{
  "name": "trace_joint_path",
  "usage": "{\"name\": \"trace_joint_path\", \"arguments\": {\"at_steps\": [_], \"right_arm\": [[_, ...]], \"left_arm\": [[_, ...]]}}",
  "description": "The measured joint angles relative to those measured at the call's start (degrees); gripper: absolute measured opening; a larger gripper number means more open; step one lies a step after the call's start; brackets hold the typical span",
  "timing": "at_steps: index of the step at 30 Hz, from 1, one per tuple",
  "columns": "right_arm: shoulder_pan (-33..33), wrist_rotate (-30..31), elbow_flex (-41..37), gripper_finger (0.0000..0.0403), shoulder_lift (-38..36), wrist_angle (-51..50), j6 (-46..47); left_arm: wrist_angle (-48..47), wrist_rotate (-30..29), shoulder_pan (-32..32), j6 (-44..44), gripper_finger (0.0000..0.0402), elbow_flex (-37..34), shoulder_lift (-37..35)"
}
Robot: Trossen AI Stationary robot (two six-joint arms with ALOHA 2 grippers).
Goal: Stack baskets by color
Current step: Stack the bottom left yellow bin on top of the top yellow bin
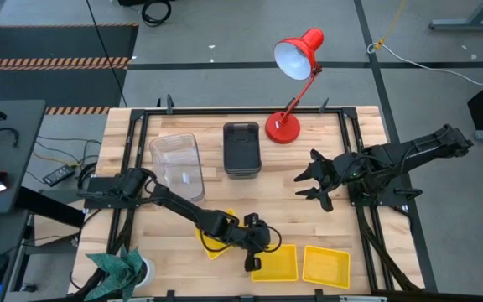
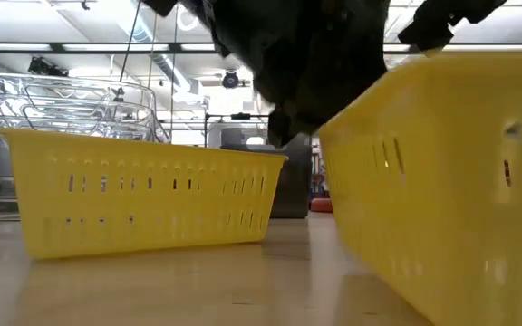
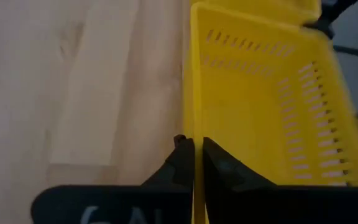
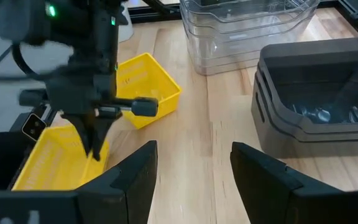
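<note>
Nearest the low camera, the slotted wall of a yellow basket (image 2: 442, 181) is filling the right of the picture, tilted, with a second yellow basket (image 2: 143, 195) sitting flat behind it on the wooden table (image 2: 198, 281).

From above, three yellow baskets are seen along the near edge of the table: one (image 1: 212, 239) partly hidden under the left arm, a middle one (image 1: 277, 263), and one farther right (image 1: 326, 265). The left gripper (image 1: 253, 262) is being held down at the left wall of the middle basket. In the left wrist view its fingers (image 3: 219, 168) are being pressed narrow on either side of that thin yellow wall (image 3: 194, 118), one inside and one outside, so the basket is being gripped by its rim. Its squarish tray shape is lying roughly square with the table edge.

The baskets are moulded plastic with rows of narrow vertical slots. Farther back, clear baskets (image 1: 177, 161) are nested in a stack with their long axis running front to back, and beside them dark grey baskets (image 1: 241, 149) are stacked the same way. A red desk lamp (image 1: 296, 63) is standing at the back, just beside the grey stack.

The right gripper (image 1: 319, 181) is being held wide apart above bare table at the right, gripping nothing.
</note>
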Motion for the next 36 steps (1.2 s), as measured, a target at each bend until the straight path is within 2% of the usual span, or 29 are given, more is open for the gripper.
{"name": "trace_joint_path", "arguments": {"at_steps": [5, 11, 17, 21, 27, 33, 36], "right_arm": [[0.0, 0.1, 0.0, 0.0208, -0.2, 0.0, -1.2], [0.4, 4.1, 0.0, 0.0208, -4.4, 0.2, -3.6], [0.5, 4.7, 0.0, 0.0208, -6.9, 0.1, -4.6], [0.8, 4.7, -3.1, 0.0208, -6.9, 3.1, -6.0], [0.8, 4.7, -6.8, 0.0208, -6.8, 7.5, -5.9], [0.8, 4.5, -6.8, 0.0208, -6.9, 9.5, -5.6], [0.8, 4.5, -6.8, 0.0208, -6.8, 9.5, -5.5]], "left_arm": [[0.0, -0.6, 1.0, 0.3, 0.0014, 0.0, -3.9], [-6.1, -3.0, 1.9, 1.5, 0.0014, 0.0, -10.8], [-19.4, -9.1, 1.7, -0.1, 0.0014, 0.0, -18.7], [-30.2, -13.2, 0.8, -4.9, 0.0014, 0.1, -22.1], [-44.3, -16.7, -2.9, -14.7, 0.0014, -0.1, -22.6], [-51.1, -24.0, -6.7, -24.4, 0.0014, -1.0, -22.6], [-53.7, -25.2, -8.0, -28.9, 0.0014, -1.1, -22.3]]}}
